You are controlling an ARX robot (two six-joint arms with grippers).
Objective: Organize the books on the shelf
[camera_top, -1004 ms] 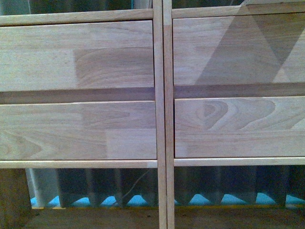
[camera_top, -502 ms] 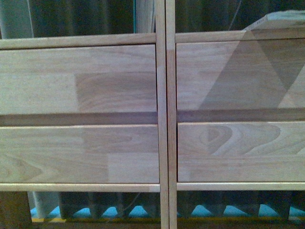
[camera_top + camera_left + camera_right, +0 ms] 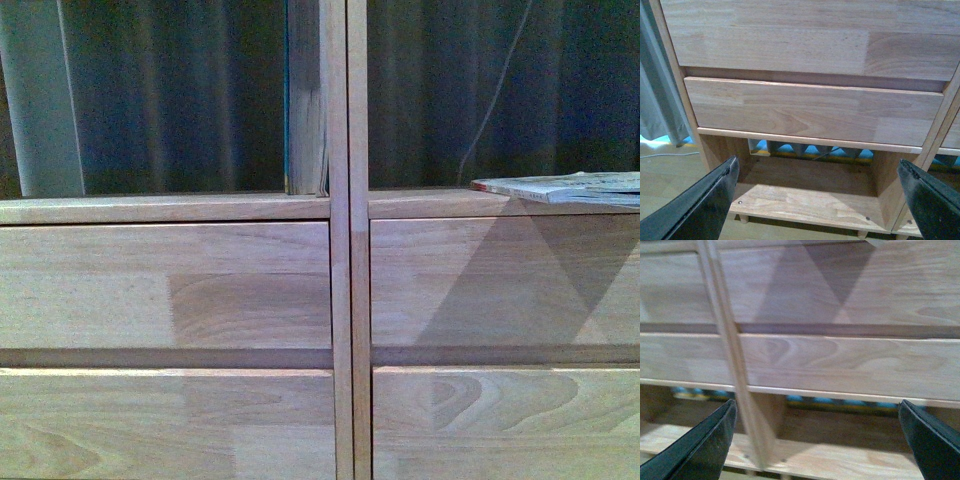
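Observation:
The light wood shelf (image 3: 340,300) fills the front view, two columns of drawer fronts with open compartments above. A thin whitish magazine-like book (image 3: 560,187) lies flat on the right compartment's board, reaching out of frame. A thicker book (image 3: 305,100) with a teal edge and pale pages stands upright against the centre post in the left compartment. Neither arm shows in the front view. My left gripper (image 3: 817,200) is open and empty, facing the lower drawer (image 3: 815,112) and the bottom board (image 3: 805,200). My right gripper (image 3: 817,440) is open too, before the right column's drawers (image 3: 850,362).
A grey curtain (image 3: 40,100) hangs at the left, and dark curtain folds show behind the open compartments. A thin cable (image 3: 495,100) runs down behind the right one. Short peg legs (image 3: 742,218) hold the shelf off the wooden floor (image 3: 670,175).
The front view has risen: the drawers slid down the frame, the low open space left view, and the upper compartments with both books came into sight.

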